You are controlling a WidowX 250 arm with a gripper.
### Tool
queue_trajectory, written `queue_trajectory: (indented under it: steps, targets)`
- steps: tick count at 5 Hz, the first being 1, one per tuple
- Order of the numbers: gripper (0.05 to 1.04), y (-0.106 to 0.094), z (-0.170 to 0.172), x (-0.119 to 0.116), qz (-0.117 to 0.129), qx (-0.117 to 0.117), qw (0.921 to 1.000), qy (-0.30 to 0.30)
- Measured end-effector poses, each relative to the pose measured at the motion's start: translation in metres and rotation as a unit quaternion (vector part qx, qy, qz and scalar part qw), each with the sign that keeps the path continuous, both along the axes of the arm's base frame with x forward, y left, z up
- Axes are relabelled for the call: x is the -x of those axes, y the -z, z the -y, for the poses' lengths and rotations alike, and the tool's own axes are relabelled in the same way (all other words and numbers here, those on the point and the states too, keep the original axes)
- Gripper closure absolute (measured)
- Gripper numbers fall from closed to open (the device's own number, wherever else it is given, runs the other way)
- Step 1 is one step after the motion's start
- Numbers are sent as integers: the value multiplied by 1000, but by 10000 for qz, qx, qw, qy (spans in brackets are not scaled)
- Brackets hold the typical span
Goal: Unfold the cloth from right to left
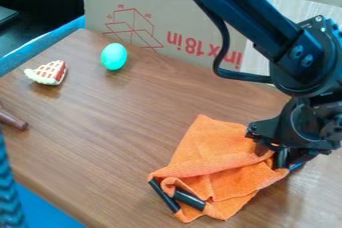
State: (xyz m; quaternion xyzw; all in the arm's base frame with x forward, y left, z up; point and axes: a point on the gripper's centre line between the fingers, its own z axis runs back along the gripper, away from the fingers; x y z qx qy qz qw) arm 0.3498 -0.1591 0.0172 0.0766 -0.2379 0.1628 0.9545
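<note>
The orange cloth (207,174) is bunched up, lower right, with the hand (272,158) at its right side. I can't tell how open the hand is or if it grips. Pulling could drag the black sticks (190,200) caught in folds.

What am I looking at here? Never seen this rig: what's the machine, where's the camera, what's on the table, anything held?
One picture, from a fixed camera looking down at a slant. The machine is a black robot arm; its gripper is at the right side of a crumpled orange cloth. Whether it grips the cloth, I can't tell. Two black pieces lie at the cloth's lower left. Farther back on the table are a green egg-shaped object and a toy-like wedge.
</note>
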Motion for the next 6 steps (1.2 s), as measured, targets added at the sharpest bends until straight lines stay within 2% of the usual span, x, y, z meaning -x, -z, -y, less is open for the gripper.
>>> queue_trajectory:
  steps: [1, 2, 3, 5, 6]
  targets:
    - [729, 1, 0, 1, 1, 13, 10000, -3]
    - [939, 4, -1, 4, -103, 54, 9999, -17]
    - [1026, -11, -7, 4, -39, 227, 9997, -37]
    - [1034, -50, -22, 11, 224, 526, 9984, 50]
    - [1034, -64, -31, 23, 357, 609, 9974, 136]
